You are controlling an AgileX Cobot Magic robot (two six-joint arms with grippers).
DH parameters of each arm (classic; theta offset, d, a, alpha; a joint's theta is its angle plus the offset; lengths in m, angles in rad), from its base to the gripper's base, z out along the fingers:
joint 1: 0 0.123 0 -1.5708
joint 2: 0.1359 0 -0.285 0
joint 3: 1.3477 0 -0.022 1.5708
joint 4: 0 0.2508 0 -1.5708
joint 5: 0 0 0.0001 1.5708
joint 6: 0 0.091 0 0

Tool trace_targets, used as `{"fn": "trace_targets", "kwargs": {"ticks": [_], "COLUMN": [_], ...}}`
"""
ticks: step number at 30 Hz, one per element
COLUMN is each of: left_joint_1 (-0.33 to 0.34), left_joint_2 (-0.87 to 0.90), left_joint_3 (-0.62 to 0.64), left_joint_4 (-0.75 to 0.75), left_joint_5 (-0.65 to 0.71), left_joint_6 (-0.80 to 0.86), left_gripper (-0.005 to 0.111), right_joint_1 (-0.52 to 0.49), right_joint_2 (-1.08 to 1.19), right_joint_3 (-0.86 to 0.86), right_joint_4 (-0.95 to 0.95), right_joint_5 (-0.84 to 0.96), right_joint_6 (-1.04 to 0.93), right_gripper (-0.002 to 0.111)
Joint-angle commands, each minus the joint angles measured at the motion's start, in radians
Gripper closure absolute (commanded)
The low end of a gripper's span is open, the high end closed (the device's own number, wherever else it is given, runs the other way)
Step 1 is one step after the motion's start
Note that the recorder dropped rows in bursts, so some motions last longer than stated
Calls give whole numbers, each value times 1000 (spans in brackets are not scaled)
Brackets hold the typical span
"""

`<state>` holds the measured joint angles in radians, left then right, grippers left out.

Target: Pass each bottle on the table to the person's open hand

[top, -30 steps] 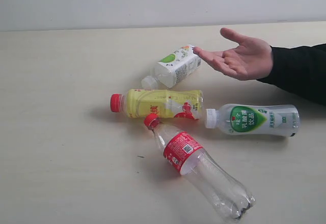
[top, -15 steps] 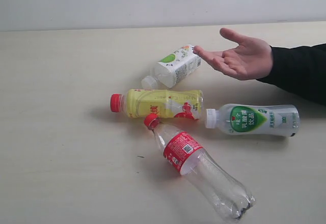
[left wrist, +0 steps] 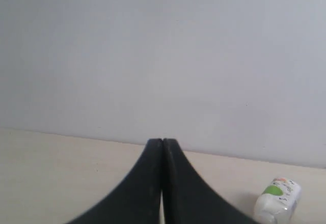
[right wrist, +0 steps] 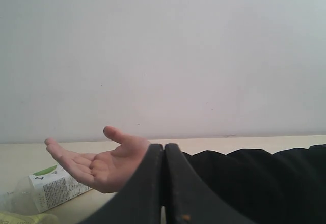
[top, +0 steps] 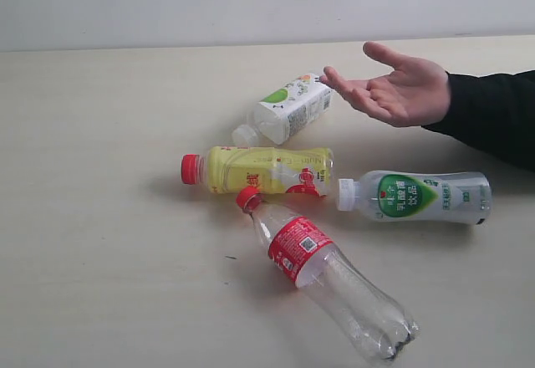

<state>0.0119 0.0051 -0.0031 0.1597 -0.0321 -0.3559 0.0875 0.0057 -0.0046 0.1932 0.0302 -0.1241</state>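
Pale beige table (top: 100, 242) fills the scene, with all four bottles lying on their sides on it. Nearest the exterior camera is the clear bottle with the red label (top: 322, 272), its red cap touching or just beside the yellow bottle (top: 259, 170) behind it. Right of the yellow one, cap toward it, lies the bottle with the green-white label (top: 414, 196). Farther back rests the squarish white bottle (top: 288, 109). Just beyond it the open hand (top: 401, 92) hovers palm up from a black sleeve (top: 493, 113), fingertips near that bottle's base. Behind stands a plain pale wall (top: 251, 4). In its wrist view the left gripper (left wrist: 162, 142) has its jaws pressed together, holding nothing. The right gripper (right wrist: 164, 146) is likewise closed and empty, with the hand beyond it.
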Motion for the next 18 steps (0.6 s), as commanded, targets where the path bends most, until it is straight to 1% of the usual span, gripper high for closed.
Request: {"fn": "trace_targets", "kwargs": {"ticks": [1, 3, 4, 12, 16, 18], "left_joint_1": [-1, -1, -1, -1, -1, -1], "left_joint_2": [-5, -5, -5, -5, -5, -5], "left_joint_3": [3, 3, 3, 3, 3, 3], "left_joint_4": [-9, -3, 4, 16, 29, 29], "left_joint_5": [-122, -130, -130, -125, -44, -14], "left_joint_6": [-251, -438, -485, -491, -462, -483], "left_gripper": [107, 107, 107, 107, 107, 107], "right_joint_1": [-5, -5, -5, -5, -5, -5], "right_joint_2": [-6, -6, -6, -6, -6, -6], "right_joint_3": [5, 5, 5, 5, 5, 5], "right_joint_4": [1, 1, 1, 1, 1, 1], "right_joint_5": [-14, -14, -14, -14, -14, -14], "right_joint_6": [-3, -3, -3, -3, -3, -3], "right_gripper": [108, 108, 108, 108, 108, 108]}}
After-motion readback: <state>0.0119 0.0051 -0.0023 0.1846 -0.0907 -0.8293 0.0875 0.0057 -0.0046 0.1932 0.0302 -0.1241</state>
